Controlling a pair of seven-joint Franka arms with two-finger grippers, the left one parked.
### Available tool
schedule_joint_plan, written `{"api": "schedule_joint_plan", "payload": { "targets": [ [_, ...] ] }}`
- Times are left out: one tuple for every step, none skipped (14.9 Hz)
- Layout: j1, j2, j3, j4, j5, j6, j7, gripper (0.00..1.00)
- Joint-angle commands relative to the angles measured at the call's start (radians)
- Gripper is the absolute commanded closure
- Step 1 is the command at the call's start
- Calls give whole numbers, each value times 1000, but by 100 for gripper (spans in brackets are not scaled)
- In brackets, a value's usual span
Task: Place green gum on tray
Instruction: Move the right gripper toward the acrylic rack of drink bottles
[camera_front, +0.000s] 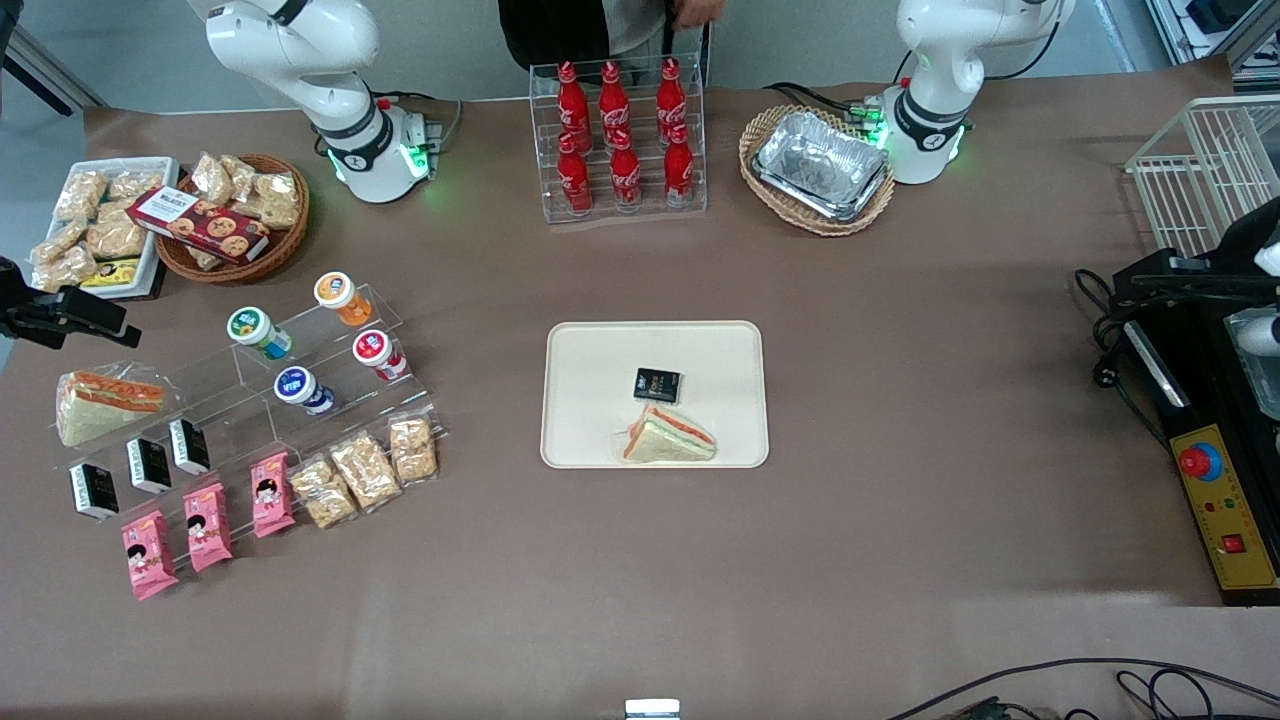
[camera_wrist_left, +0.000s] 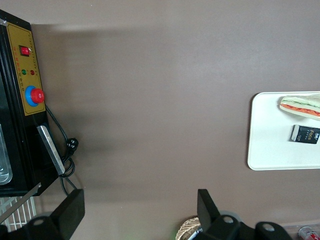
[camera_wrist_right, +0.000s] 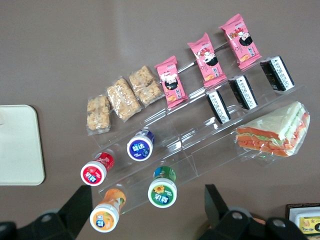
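Note:
The green gum (camera_front: 252, 328), a jar with a green-ringed white lid, stands upright on the upper step of a clear acrylic stand (camera_front: 300, 400), beside the orange-lidded jar (camera_front: 340, 295). It also shows in the right wrist view (camera_wrist_right: 162, 192). My gripper (camera_front: 95, 318) hovers high over the working arm's end of the table, apart from the stand. In the right wrist view my gripper (camera_wrist_right: 145, 200) is open and empty, its fingers (camera_wrist_right: 82, 202) wide apart above the green and orange jars. The cream tray (camera_front: 560, 440) lies mid-table and holds a sandwich (camera_front: 668, 440) and a black packet (camera_front: 656, 384).
The stand also holds a red-lidded jar (camera_front: 375, 350), a blue-lidded jar (camera_front: 298, 388), cereal bars (camera_front: 365, 470), pink packets (camera_front: 205, 525), black packets (camera_front: 150, 465) and a wrapped sandwich (camera_front: 100, 405). A snack basket (camera_front: 235, 215), cola rack (camera_front: 620, 140) and foil-tray basket (camera_front: 820, 170) stand farther from the camera.

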Motion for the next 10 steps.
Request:
{"api": "schedule_joint_plan", "payload": {
  "targets": [
    [10, -17, 5, -5, -30, -8, -3, 0],
    [8, -18, 5, -5, -30, -8, 3, 0],
    [7, -18, 5, -5, -30, -7, 3, 0],
    [10, -19, 5, -7, -30, -8, 2, 0],
    [11, -21, 7, -8, -30, -8, 5, 0],
    [16, -21, 8, -8, -31, -8, 5, 0],
    [16, -22, 11, -10, -37, -8, 5, 0],
    [16, -27, 11, -17, -40, -8, 5, 0],
    [19, -54, 11, -57, -54, 3, 2, 0],
    [22, -94, 16, -120, -83, 28, 3, 0]
  ]
}}
